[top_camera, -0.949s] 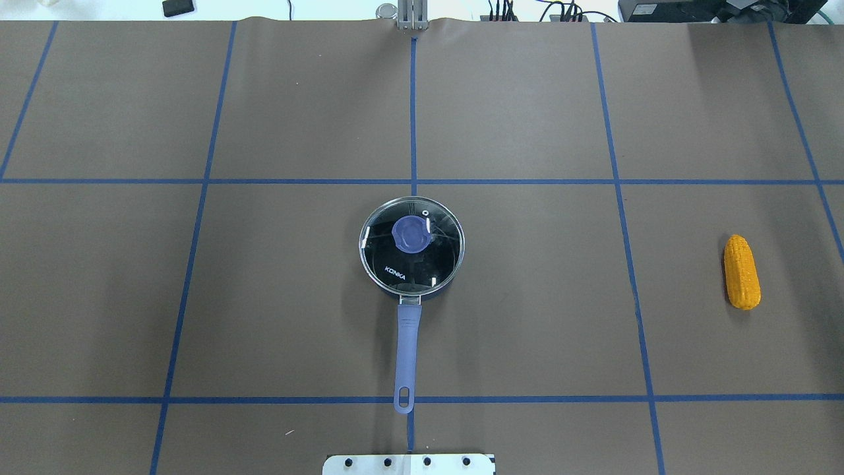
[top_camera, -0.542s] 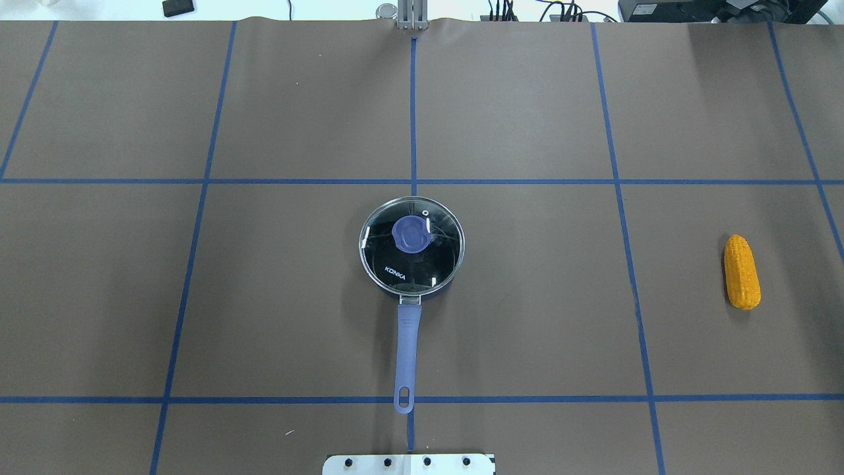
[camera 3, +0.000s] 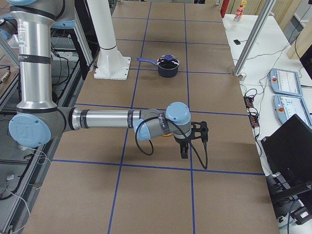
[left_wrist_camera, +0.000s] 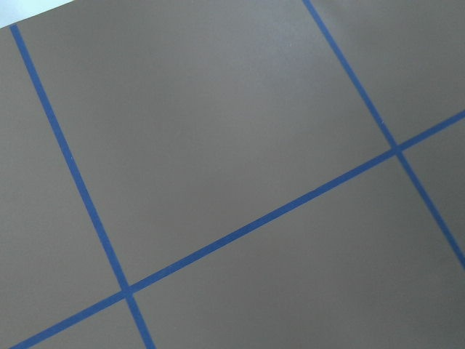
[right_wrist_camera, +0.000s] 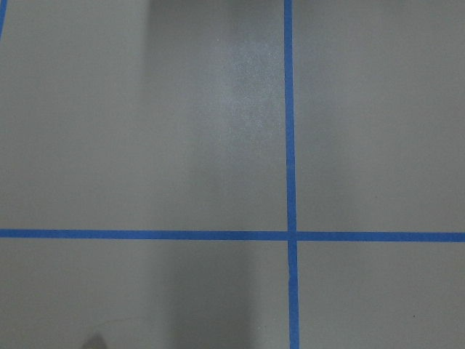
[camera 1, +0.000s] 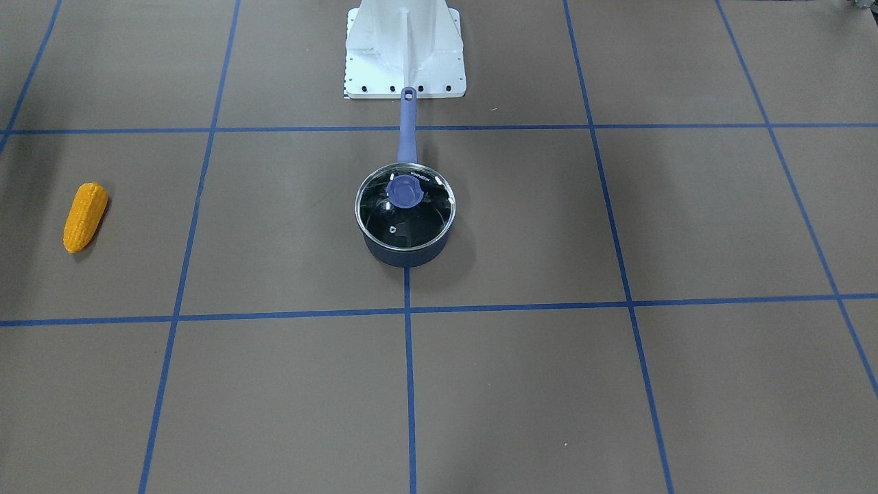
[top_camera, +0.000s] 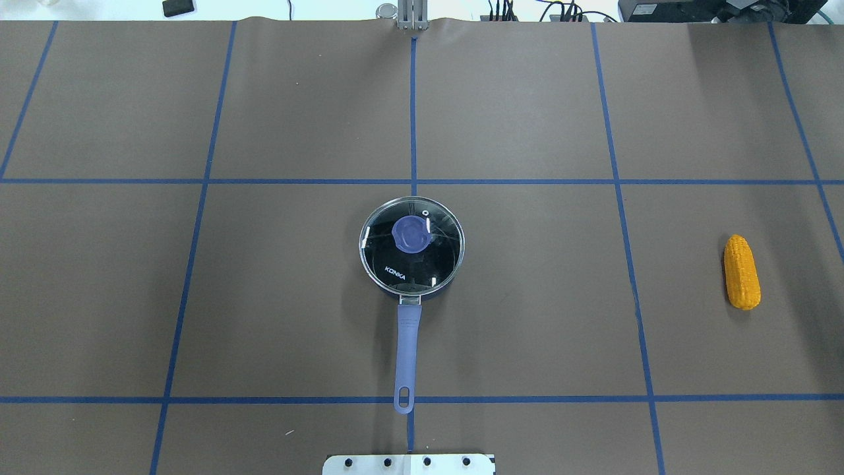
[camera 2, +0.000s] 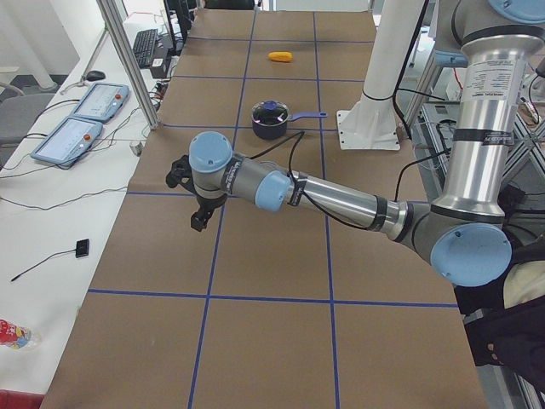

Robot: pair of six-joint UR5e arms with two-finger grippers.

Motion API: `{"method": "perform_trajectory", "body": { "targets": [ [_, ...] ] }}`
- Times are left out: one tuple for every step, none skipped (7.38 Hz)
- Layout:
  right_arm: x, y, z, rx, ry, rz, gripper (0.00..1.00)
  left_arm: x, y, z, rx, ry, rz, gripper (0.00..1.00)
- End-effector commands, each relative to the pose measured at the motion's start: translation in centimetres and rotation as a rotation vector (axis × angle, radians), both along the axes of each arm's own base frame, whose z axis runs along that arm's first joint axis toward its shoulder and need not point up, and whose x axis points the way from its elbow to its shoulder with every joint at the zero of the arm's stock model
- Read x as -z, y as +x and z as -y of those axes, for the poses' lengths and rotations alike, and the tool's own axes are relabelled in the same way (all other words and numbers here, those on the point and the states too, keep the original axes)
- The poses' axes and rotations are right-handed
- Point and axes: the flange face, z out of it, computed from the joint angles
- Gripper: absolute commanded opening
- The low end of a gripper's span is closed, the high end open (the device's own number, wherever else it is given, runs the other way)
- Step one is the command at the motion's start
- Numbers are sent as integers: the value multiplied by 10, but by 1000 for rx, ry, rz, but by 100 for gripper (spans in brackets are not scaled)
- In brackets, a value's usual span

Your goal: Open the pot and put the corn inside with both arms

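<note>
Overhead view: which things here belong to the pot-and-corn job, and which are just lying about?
Job:
- dark navy saucepan with a long purple-blue handle
- round glass lid with a purple knob, seated on the saucepan
- yellow-orange toy corn cob, lying well off to the robot's right

Lying about:
- small flat black object past the table's far edge
- black equipment at the far right corner

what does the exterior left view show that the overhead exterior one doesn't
Only exterior left: the left arm stretched out over the table, with two control pendants on the side bench. Only overhead: the KONKA lettering on the glass lid. Both: the pot, lid on, and the corn lying far from it.
</note>
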Motion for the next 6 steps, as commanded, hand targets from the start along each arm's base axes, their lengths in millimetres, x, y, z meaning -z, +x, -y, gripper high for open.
{"method": "perform_trajectory", "body": {
  "targets": [
    [27,-42,9,27,-38,54,100,61,46,14,24,-73,-62,98],
    [46,-74,22,12,-66,36,100,81,67,18,25,-103,-76,98],
    [67,-105,35,13,-89,41,100,99,88,24,25,-130,-89,98],
    [67,-122,33,38,-92,35,100,128,118,27,19,-169,-114,98],
    [65,-143,26,61,-116,36,100,162,155,23,33,-205,-122,98],
    [70,-166,22,42,-176,42,100,189,193,8,49,-234,-112,98]
  ]
}}
